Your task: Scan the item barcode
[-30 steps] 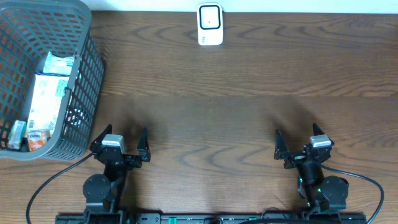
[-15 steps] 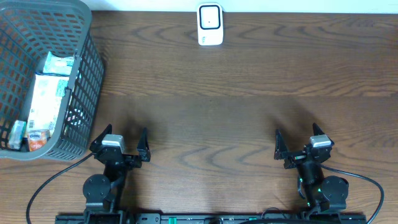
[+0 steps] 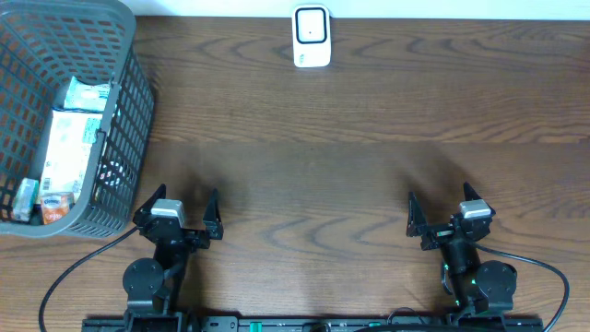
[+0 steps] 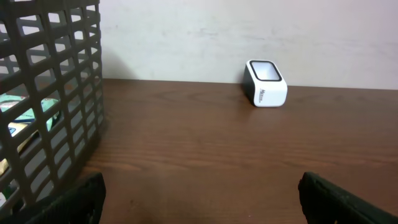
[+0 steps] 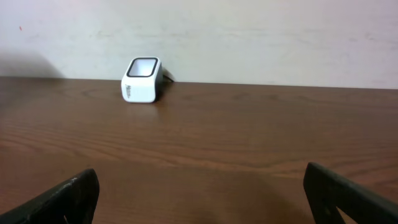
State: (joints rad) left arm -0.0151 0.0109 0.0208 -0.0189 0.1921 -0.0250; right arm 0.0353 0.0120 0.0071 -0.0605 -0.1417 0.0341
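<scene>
A white barcode scanner [image 3: 312, 37] with a dark window stands at the table's far edge, also seen as a scanner [image 4: 266, 83] in the left wrist view and a scanner [image 5: 142, 80] in the right wrist view. Packaged items [image 3: 70, 148] lie inside the grey basket [image 3: 129, 111] at the left. My left gripper [image 3: 177, 208] rests open near the front edge, just right of the basket, holding nothing. My right gripper [image 3: 446, 210] sits open at the front right, also with nothing in it. No barcode shows from here.
The basket wall [image 4: 50, 106] fills the left side of the left wrist view, close to that gripper. A pale wall stands behind the brown wooden table [image 3: 350, 166]. Cables run from both arm bases at the front edge.
</scene>
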